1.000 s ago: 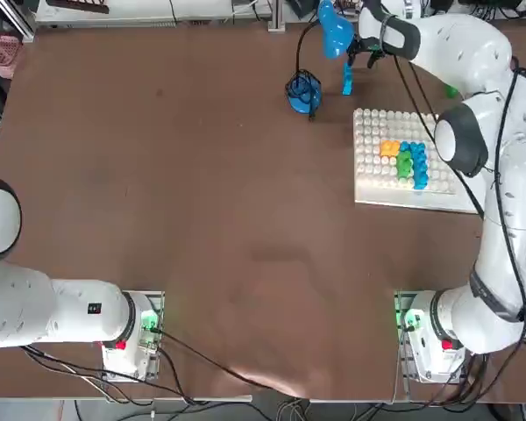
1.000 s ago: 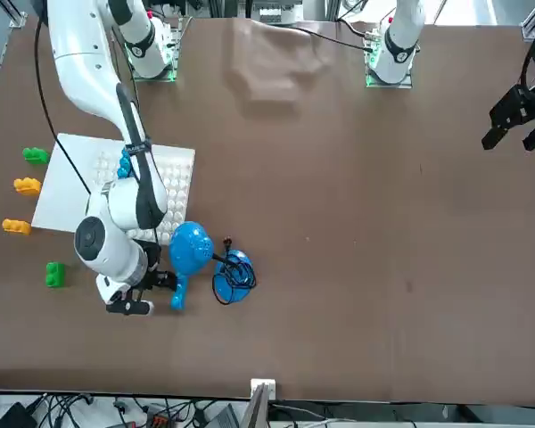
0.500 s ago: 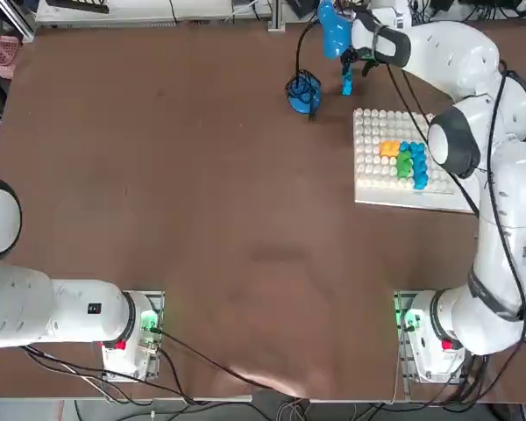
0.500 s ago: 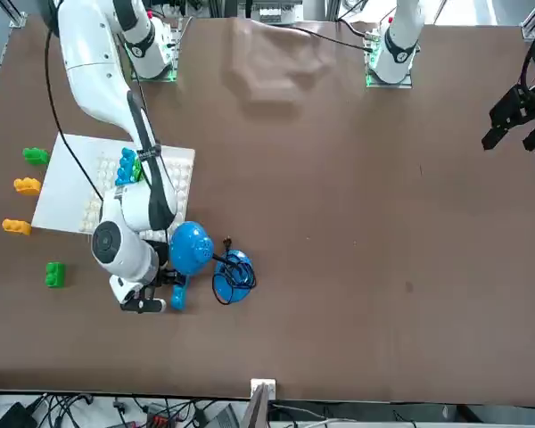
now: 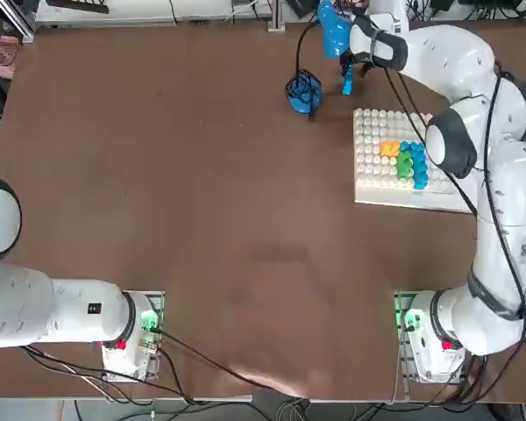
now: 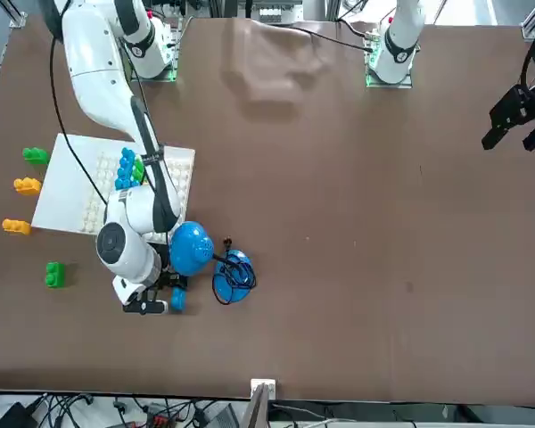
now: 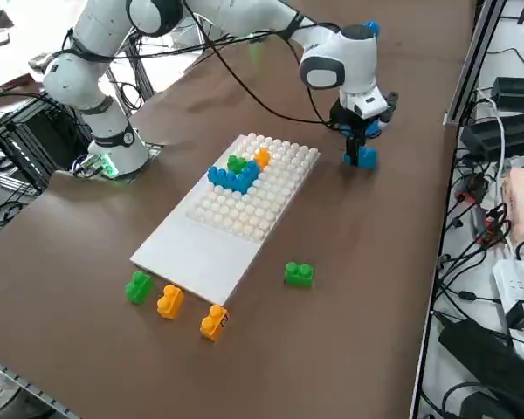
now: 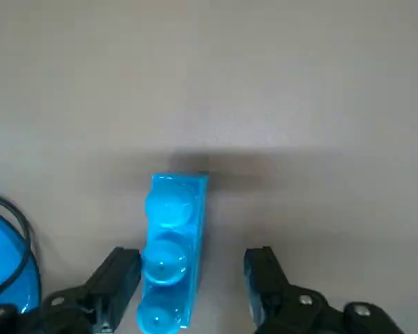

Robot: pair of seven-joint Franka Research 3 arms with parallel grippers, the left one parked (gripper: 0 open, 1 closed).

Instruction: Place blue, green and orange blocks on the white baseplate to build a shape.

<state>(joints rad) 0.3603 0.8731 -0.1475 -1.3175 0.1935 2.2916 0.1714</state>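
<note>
At the table's far edge, we see the right gripper straddling a loose blue block, its fingers apart and not touching it.

Nearest the robot's base on that side lies the white baseplate, with the shape on its studded part: a blue column whose long axis runs from the robot's side toward the far side, green and orange bricks joined on its left. Beyond the plate stands the blue block on the bare tabletop, long and narrow, three studs in a row, its length running straight between the two fingers. Just beside it sits a blue lamp-like object. Off the plate's right edge lie two green and two orange spare bricks.
</note>
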